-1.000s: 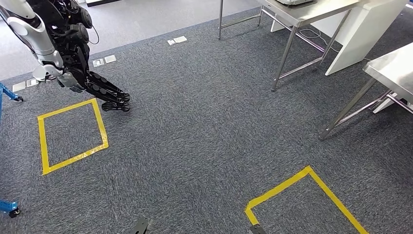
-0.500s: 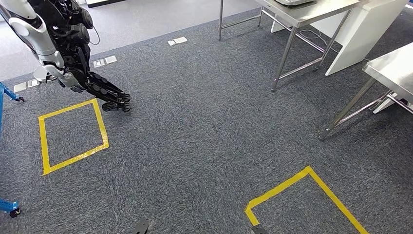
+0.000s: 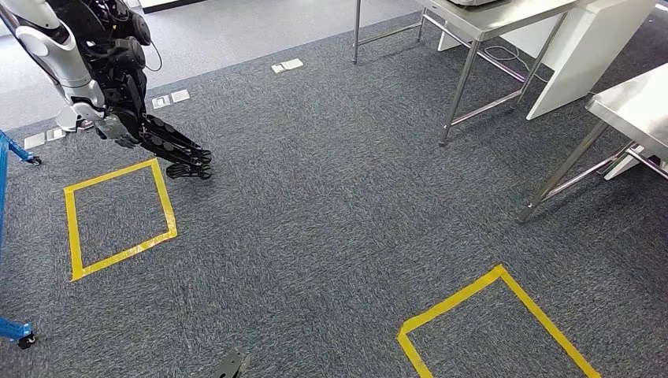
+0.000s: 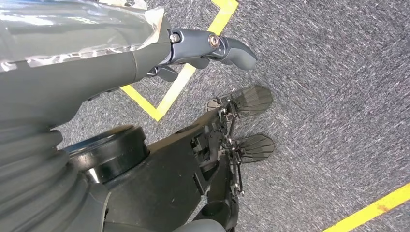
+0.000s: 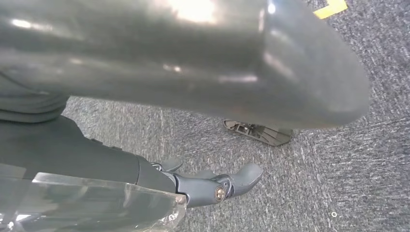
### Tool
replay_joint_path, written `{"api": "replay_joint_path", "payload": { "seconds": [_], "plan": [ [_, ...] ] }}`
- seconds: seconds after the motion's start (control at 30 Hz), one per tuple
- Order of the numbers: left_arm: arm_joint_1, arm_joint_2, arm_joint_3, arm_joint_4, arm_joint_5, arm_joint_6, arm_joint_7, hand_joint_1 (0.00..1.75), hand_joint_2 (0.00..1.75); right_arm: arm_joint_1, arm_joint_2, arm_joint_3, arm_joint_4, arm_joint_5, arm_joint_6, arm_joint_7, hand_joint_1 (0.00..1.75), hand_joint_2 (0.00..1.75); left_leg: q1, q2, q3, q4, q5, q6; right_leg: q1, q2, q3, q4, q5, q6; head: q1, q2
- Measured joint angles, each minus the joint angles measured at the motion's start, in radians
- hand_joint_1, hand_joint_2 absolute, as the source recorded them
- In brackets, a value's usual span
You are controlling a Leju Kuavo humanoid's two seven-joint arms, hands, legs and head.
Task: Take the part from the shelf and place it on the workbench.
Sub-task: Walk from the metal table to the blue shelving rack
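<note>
In the left wrist view my left hand (image 4: 145, 58) hangs over the grey carpet with its thumb (image 4: 217, 44) stretched out and nothing in its grasp. My right hand (image 5: 193, 186) hangs the same way in the right wrist view, thumb (image 5: 237, 181) out and holding nothing. A clear film covers the back of each hand. A steel workbench (image 3: 504, 20) stands at the far right of the head view, and a second steel table (image 3: 634, 106) is nearer on the right. A blue shelf frame (image 3: 9, 150) on casters shows at the left edge.
Another black and silver humanoid robot (image 3: 110, 63) stands at the far left beside a yellow tape square (image 3: 161, 201). A second yellow tape square (image 3: 480, 293) lies near on the right. A white panel (image 3: 587, 55) leans behind the workbench. Floor sockets (image 3: 287, 65) sit in the carpet.
The whole picture has shifted slightly, so my camera has moved. The near yellow square has stayed in place on the carpet. The other robot's arm has kept the same pose.
</note>
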Motion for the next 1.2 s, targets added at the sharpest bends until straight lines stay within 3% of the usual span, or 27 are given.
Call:
{"api": "replay_joint_path", "payload": {
  "seconds": [0.47,0.9,1.2],
  "plan": [
    [0.014,-0.003,0.019,0.000,0.063,0.025,-0.021,0.00,1.75,-0.013,0.000,0.008,0.000,0.064,0.024,0.014,0.00,0.00,0.000,0.000,0.000,0.002,0.000,0.000,0.000,0.000,0.008,0.000,0.000,0.001,0.000,0.000],
    [0.016,0.001,0.021,0.000,0.021,-0.025,-0.009,0.00,1.75,-0.020,0.000,0.009,0.000,0.036,0.026,0.025,0.00,0.00,0.000,0.000,0.000,0.003,-0.001,0.000,0.000,0.000,0.002,0.000,0.000,0.001,0.000,0.000],
    [0.012,0.004,0.020,0.000,0.000,-0.010,0.011,0.00,1.75,-0.010,0.000,0.001,0.001,0.021,0.012,0.012,0.00,0.00,0.000,0.000,0.000,0.003,-0.001,0.000,0.000,0.000,0.002,0.000,0.000,0.001,0.000,0.000]
  ]
}}
